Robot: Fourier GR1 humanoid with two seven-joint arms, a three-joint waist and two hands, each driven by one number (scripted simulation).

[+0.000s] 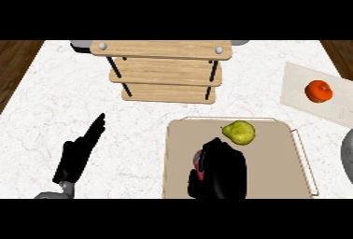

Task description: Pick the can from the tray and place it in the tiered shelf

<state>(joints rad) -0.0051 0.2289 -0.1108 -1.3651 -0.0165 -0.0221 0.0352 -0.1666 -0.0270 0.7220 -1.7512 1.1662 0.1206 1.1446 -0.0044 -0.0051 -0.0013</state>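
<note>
The white speckled bench (55, 98) holds a wooden tiered shelf (165, 70) far from me and a flat tan tray (276, 163) close by. My right hand (222, 169) sits over the tray with its fingers curled round the red can (199, 169), which peeks out on the left side, and the shelf is straight ahead. My left hand (79, 154) is held open above the bench, and a bumpy green pear (239, 132) sits just past my right hand.

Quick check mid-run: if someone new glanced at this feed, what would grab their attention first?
Most striking is the right robot hand, black, curled over a red can on the tan tray at lower centre, with a yellow-green pear just beyond it. Next comes the wooden tiered shelf at the counter's far side and an orange fruit on a pale board at right. The left robot hand is held open at lower left.
</note>
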